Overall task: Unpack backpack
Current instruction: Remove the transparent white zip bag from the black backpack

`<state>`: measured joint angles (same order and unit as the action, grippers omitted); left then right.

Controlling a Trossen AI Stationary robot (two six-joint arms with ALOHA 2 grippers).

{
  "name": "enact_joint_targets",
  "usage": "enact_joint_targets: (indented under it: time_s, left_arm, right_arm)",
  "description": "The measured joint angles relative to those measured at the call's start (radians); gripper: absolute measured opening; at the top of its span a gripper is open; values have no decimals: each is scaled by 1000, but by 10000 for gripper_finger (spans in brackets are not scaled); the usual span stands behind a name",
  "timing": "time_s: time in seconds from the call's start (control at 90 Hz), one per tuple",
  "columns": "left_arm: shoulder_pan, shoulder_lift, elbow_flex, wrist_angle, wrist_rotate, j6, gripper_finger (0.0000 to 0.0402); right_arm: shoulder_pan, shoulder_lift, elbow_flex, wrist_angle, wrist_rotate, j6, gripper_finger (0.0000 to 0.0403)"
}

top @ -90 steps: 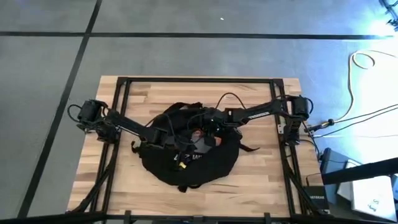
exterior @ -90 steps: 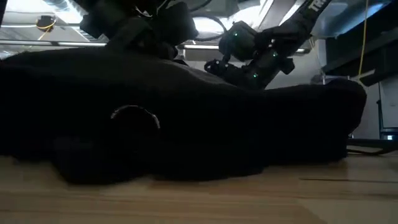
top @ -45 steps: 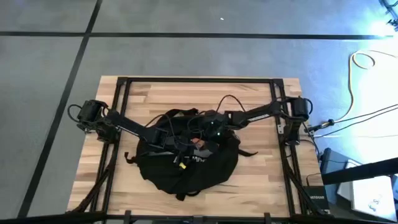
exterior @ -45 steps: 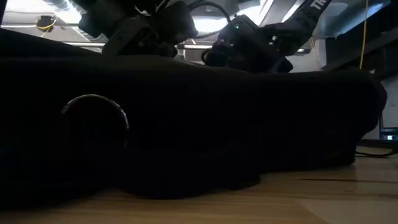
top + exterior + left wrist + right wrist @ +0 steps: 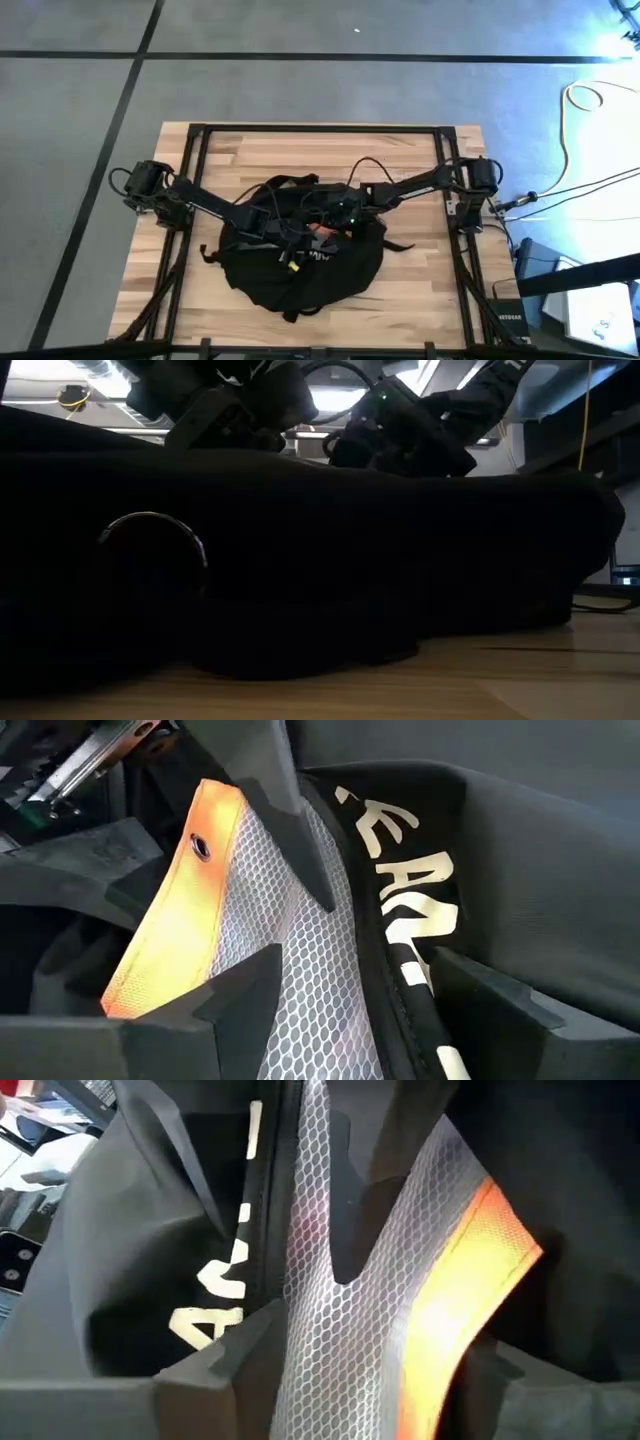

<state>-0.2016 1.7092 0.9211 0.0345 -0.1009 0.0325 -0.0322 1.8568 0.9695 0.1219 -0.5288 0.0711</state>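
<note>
Black backpack (image 5: 300, 265) — orange-edged mesh lining (image 5: 270, 910) exposed

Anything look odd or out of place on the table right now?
Nothing spilled or damaged. The large black fabric backpack lies slumped mid-table, with both the left tool and right tool at its opening, around a white mesh panel with orange trim.

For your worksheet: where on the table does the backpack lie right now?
In the high view the backpack lies mid-table, toward the near edge, with the left gripper and right gripper over its top.
</note>
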Motion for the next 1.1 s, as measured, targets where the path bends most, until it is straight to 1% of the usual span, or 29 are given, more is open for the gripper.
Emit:
enact_joint_targets:
  time_s: [0.122, 0.267, 0.311, 0.411, 0.489, 0.656, 0.778, 0.944, 1.0, 1.1]
  left_arm:
    - [0, 0, 0, 0, 0, 0, 239]
    - [0, 0, 0, 0, 0, 0, 239]
    - [0, 0, 0, 0, 0, 0, 239]
    - [0, 0, 0, 0, 0, 0, 239]
    - [0, 0, 0, 0, 5, -4, 239]
    - [-5, -20, 0, -4, 102, -6, 239]
    - [-15, -66, -1, -42, 87, -6, 239]
    - [-21, -109, -1, -76, 57, -6, 239]
    - [-25, -127, -1, -88, 57, -7, 239]
    - [-36, -159, -1, -125, 53, -4, 239]
  right_arm:
    - [0, 0, 0, 0, 4, -44, 114]
    - [0, 0, 0, 6, 3, -73, 24]
    - [0, -2, 0, 8, 3, -79, 10]
    - [0, -7, 0, 8, -2, -109, 9]
    - [0, -18, 0, -4, -24, -169, 2]
    - [1, -77, 0, -90, -60, -349, 1]
    - [31, -116, 0, -144, -75, -536, 0]
    - [91, -122, 0, -135, -73, -798, 0]
    - [105, -122, 0, -108, -73, -832, 0]
    - [120, -122, 0, -39, -63, -837, 0]
